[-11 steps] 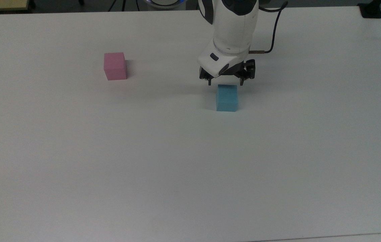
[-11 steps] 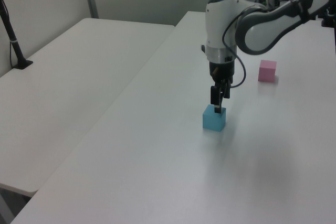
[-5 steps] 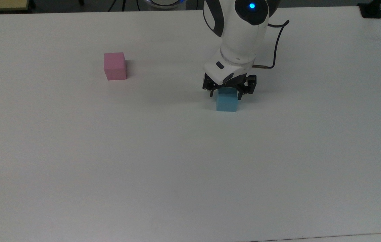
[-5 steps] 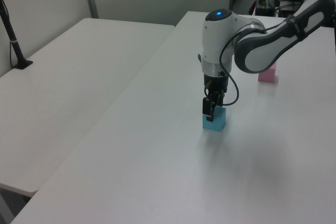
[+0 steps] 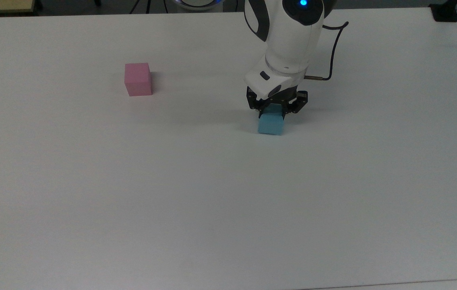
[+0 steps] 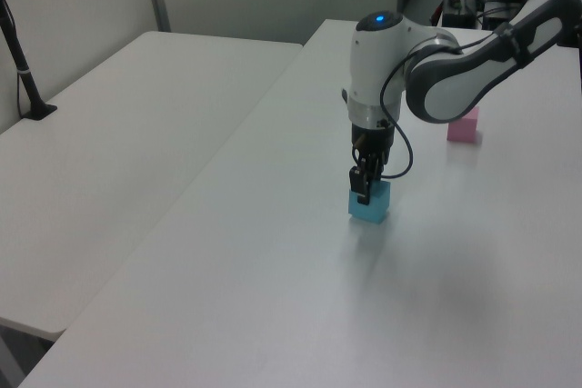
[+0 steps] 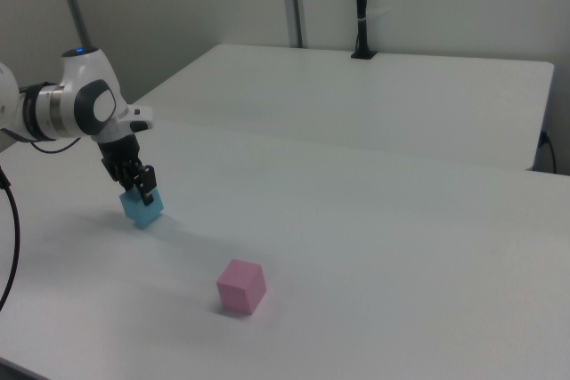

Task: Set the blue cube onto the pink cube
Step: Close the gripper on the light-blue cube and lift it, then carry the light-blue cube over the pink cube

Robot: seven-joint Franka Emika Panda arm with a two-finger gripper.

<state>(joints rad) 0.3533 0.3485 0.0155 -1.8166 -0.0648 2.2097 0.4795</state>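
Note:
The light-blue cube (image 5: 270,125) sits low on the white table (image 5: 212,201), right of centre in the top view, and looks slightly tilted in the right view (image 7: 142,209). My gripper (image 5: 273,114) comes straight down over it, its black fingers pressed against two opposite sides, shut on the cube. In the left view the fingers (image 6: 362,186) cover the cube's upper half (image 6: 371,206). The pink cube (image 5: 137,79) stands alone far off toward the top view's left, also seen behind the arm (image 6: 464,124) and nearer the camera (image 7: 241,286).
A black cable (image 5: 333,48) loops off the wrist. A second white table (image 6: 109,152) adjoins this one, with a black post (image 6: 23,70) clamped at its far edge (image 7: 361,6). Bare tabletop lies between the two cubes.
The gripper moved forward and down from behind the blue cube until its fingers straddled it, then they closed on its sides. The cube shifted and turned slightly.

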